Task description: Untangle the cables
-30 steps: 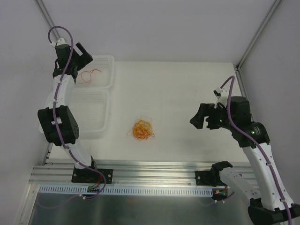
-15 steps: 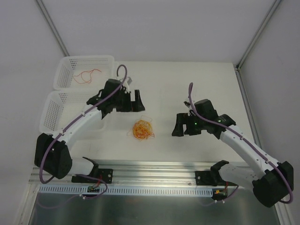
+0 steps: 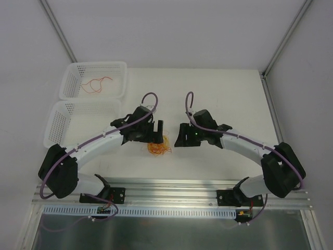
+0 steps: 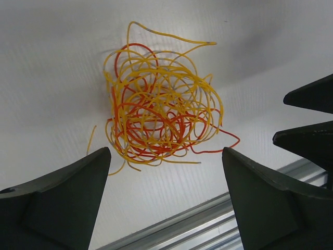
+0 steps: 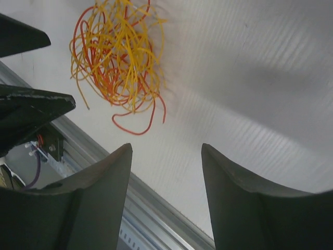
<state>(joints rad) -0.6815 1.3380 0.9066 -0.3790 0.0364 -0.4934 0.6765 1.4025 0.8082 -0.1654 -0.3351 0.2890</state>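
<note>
Toward the near middle of the table (image 3: 223, 94), the cable tangle (image 3: 159, 146) of yellow and orange strands lies flat between the left gripper (image 4: 165, 156) and the right gripper (image 5: 165, 148). The left gripper has its jaws spread wide, the right gripper has its jaws partly open, and both grasp nothing. At the far left, the rear basket (image 3: 96, 64) contains one loose red cable (image 3: 96, 84) on its floor, and the front basket (image 3: 62, 122) stands just beside it, with the left arm crossing its near corner.
</note>
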